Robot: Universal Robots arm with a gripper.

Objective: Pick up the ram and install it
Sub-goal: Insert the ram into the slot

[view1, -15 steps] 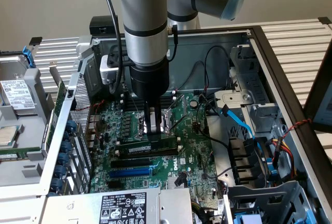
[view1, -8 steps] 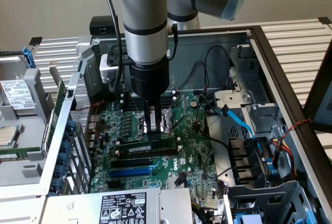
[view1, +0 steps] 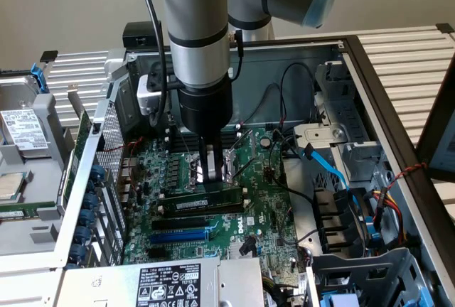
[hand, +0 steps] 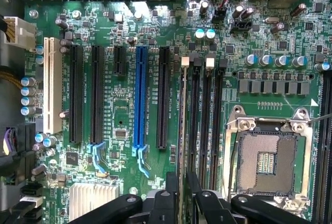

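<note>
The ram (view1: 202, 200) is a long green stick with a white label. It stands on edge in the memory slot nearest the blue expansion slot (view1: 181, 236), on the motherboard inside an open computer case. In the wrist view the ram (hand: 183, 110) shows as a thin edge running along that slot, beside the other black memory slots (hand: 207, 115). My gripper (view1: 211, 175) hangs straight down over the stick's middle. Its black fingertips (hand: 171, 187) stand on either side of the ram's edge with a small gap, so the gripper (hand: 182, 181) is slightly open.
The open CPU socket (hand: 267, 159) lies just beyond the memory slots. Black cables and a blue cable (view1: 327, 168) run along the exterior view's right. A power supply (view1: 167, 286) sits at the front, and a drive cage (view1: 32, 179) at the exterior view's right.
</note>
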